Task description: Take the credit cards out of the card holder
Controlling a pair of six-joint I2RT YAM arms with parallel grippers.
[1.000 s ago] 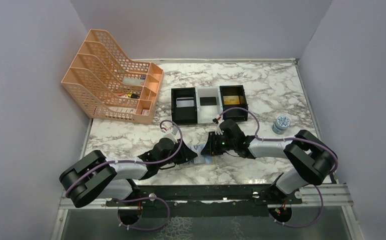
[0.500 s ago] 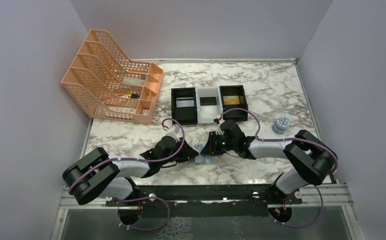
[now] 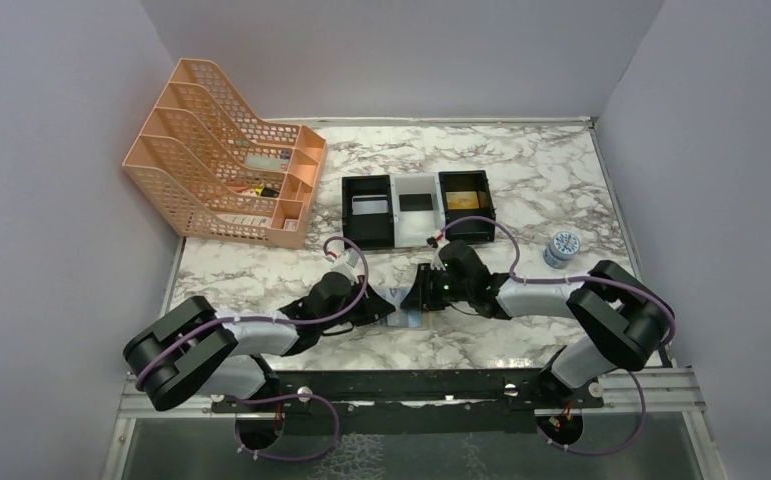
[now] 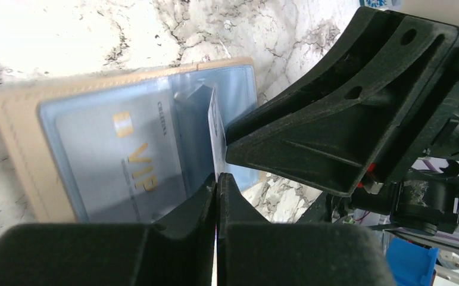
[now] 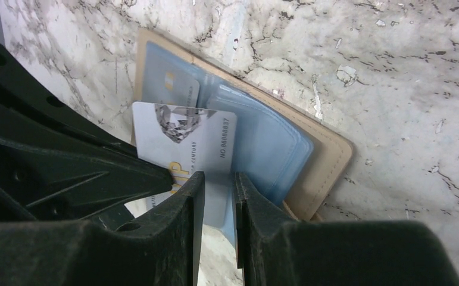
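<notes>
The card holder (image 3: pixel 407 319) lies open on the marble between my two grippers, tan outside with grey-blue sleeves (image 4: pixel 186 149) (image 5: pixel 325 156). My left gripper (image 3: pixel 385 306) (image 4: pixel 216 180) is shut on a white VIP card (image 4: pixel 215 132) (image 5: pixel 186 136) that stands partly out of a sleeve. A second VIP card (image 4: pixel 105 158) still sits in the left sleeve. My right gripper (image 3: pixel 420 294) (image 5: pixel 215 182) has its jaws part open at the edge of the card in my left gripper. One of its fingers (image 4: pixel 334 128) crosses the left wrist view.
Three small trays stand behind, black (image 3: pixel 369 213), white (image 3: pixel 416 206) and black (image 3: pixel 466 203), each with a card in it. A peach file rack (image 3: pixel 219 168) is at the back left. A small round tin (image 3: pixel 562 247) is on the right.
My left gripper has closed on the card. The right arm has stayed in place.
</notes>
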